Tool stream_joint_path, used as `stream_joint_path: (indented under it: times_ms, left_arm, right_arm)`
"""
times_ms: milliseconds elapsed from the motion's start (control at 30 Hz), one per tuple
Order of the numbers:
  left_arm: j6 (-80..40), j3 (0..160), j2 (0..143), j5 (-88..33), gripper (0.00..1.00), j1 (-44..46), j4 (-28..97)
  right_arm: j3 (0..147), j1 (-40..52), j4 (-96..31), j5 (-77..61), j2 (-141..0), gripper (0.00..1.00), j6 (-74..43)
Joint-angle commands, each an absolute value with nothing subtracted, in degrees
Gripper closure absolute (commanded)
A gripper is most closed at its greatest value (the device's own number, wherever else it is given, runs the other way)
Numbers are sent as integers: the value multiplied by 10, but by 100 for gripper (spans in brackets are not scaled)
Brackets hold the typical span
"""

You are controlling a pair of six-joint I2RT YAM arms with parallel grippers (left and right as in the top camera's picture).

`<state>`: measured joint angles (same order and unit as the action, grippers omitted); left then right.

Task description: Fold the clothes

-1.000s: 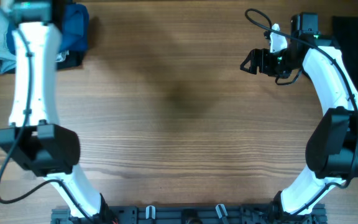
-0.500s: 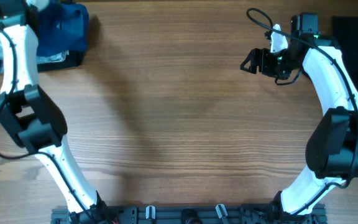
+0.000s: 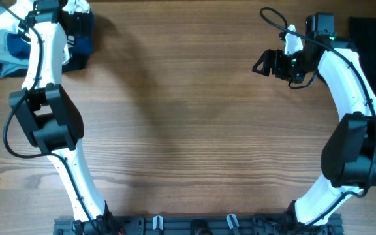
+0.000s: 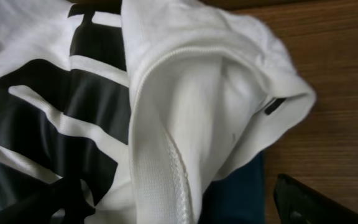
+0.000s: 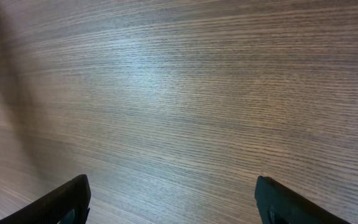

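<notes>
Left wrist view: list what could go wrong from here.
The white shirt lies bunched on a dark blue garment; the open left end effector might pinch both layers if it closes. The right end effector hovers open over the table far across, so it cannot readily steady the shirt.

Brown wood-grain table (image 3: 188,117)

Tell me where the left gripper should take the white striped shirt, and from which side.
Likely the raised ribbed fold of the white shirt, from straight above: it stands up as a ridge inside the open left gripper, while the printed part lies flat.
</notes>
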<state>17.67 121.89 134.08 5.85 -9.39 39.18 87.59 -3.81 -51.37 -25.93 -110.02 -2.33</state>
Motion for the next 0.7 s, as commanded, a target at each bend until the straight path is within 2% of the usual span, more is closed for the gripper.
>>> stream_joint_path:
  times_ms: [0, 233, 433, 567, 667]
  left_arm:
    - [105, 1232, 1322, 8, 0, -92, 376]
    - [98, 1238, 1246, 39, 0, -96, 371]
    - [56, 1237, 1265, 73, 0, -148, 345]
    - [55, 1237, 1304, 13, 0, -180, 255]
    - [55, 1237, 1356, -19, 0, -189, 235]
  right_arm:
    - [886, -36, -510, -271, -1089, 14, -31]
    - [886, -36, -510, -271, -1089, 14, -32]
    - [886, -36, -509, -271, -1089, 14, -32]
    - [886, -35, -505, -271, -1089, 14, -38]
    - [886, -30, -501, -271, -1089, 15, -47]
